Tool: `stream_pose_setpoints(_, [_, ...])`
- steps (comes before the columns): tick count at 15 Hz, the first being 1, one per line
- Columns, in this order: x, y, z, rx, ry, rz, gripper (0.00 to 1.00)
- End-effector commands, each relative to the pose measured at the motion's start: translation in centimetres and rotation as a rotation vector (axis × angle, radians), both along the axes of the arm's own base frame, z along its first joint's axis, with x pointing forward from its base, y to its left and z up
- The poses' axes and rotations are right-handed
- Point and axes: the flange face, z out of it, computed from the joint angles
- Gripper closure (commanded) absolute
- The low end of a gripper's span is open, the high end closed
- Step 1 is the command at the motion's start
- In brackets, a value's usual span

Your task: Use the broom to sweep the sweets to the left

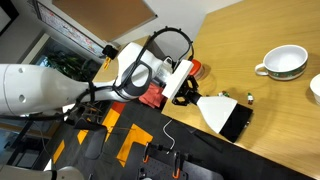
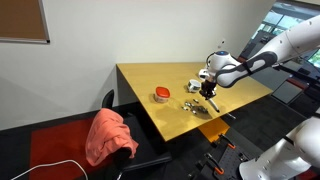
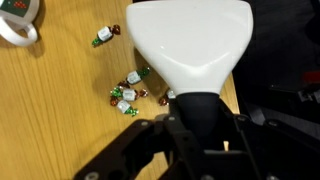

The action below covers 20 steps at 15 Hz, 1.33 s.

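Jaws of the gripper [image 3: 200, 108] hold the white fan-shaped broom [image 3: 190, 45]; only the wrist view clearly shows tiny green-and-white wrapped sweets [image 3: 127, 95] at its left.

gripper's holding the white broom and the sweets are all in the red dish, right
No: the gripper does hold the broom, but the sweets lie loose on the table beside it, not in the red dish; the wrist view shows this.

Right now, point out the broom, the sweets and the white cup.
broom [image 3: 190, 45]: wrist view, on its white fan-shaped body.
sweets [image 3: 127, 94]: wrist view, on one wrapped candy in the cluster.
white cup [image 1: 285, 68]: in an exterior view, on its outer wall.
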Motion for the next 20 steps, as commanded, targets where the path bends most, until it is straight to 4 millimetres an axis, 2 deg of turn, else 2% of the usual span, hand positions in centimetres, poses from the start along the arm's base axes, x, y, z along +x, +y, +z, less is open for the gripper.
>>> stream_pose_setpoints(1, [-1.7,-1.7,0.6,-0.020,-0.042,-0.009,0.87])
stream_pose_setpoints(2, [-0.7,-1.3,-0.1,-0.011,-0.002,-0.006,0.62])
stream_pose_setpoints(4, [-1.2,-1.9,-0.2,-0.012,-0.007,-0.017,0.62])
stream_pose_setpoints(7, [-1.2,-1.9,-0.3,-0.011,-0.008,-0.017,0.62])
stream_pose_setpoints(8, [-1.2,-1.9,-0.3,-0.011,-0.008,-0.017,0.87])
stream_pose_setpoints(15, [-0.4,-4.7,0.1,-0.036,-0.071,-0.029,0.87])
stream_pose_setpoints(20, [0.4,-6.7,-1.7,-0.034,-0.093,-0.051,0.87])
